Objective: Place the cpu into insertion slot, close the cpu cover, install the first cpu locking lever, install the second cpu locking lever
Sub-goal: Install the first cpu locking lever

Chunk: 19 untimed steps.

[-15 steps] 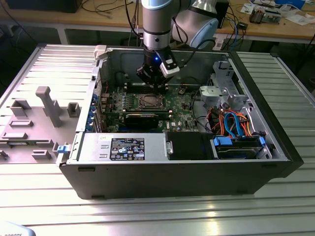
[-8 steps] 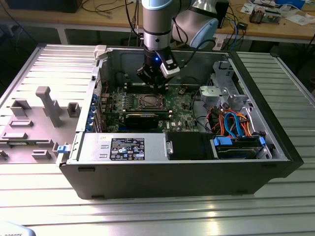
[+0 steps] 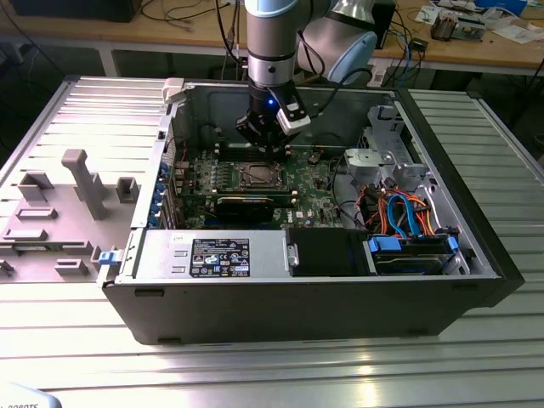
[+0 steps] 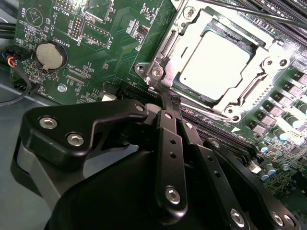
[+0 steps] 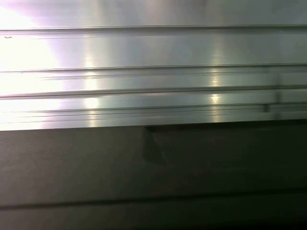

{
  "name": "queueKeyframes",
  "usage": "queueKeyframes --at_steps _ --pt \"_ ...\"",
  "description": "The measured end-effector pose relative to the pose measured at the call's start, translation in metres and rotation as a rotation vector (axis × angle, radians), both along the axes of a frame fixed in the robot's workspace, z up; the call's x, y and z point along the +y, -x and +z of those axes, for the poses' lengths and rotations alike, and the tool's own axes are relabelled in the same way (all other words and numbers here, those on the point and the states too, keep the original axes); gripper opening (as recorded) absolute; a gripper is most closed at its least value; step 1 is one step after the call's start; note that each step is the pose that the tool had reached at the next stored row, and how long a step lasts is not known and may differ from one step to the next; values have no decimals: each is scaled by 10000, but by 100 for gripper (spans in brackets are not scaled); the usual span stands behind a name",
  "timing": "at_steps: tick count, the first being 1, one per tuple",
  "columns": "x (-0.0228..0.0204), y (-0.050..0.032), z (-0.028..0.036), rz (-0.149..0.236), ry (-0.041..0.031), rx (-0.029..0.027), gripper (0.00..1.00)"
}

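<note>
In the exterior view my gripper hangs inside the open computer case, just behind the insertion slot on the green board. The second wrist view shows the cpu, silvery top up, lying in the slot. The cpu cover lies flat around it as a metal frame. My black fingers converge to a shut tip at the socket's near corner, touching or almost touching it. A thin locking lever runs along the socket's edge beside the tip. I cannot tell whether it is latched.
A black graphics card lies in front of the socket, memory slots beside it, a coin battery on the board. Drive cage and orange and blue cables fill the exterior view's right. A grey fixture tray sits outside the case.
</note>
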State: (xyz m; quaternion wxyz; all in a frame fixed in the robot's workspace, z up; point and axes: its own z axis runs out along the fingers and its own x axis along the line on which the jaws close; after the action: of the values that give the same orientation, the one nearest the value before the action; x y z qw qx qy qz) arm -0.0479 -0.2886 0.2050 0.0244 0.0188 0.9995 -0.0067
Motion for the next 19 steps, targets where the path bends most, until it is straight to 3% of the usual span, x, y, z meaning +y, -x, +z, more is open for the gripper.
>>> queueKeyframes --at_steps 19 --pt "1 0 6 0 21 2 11"
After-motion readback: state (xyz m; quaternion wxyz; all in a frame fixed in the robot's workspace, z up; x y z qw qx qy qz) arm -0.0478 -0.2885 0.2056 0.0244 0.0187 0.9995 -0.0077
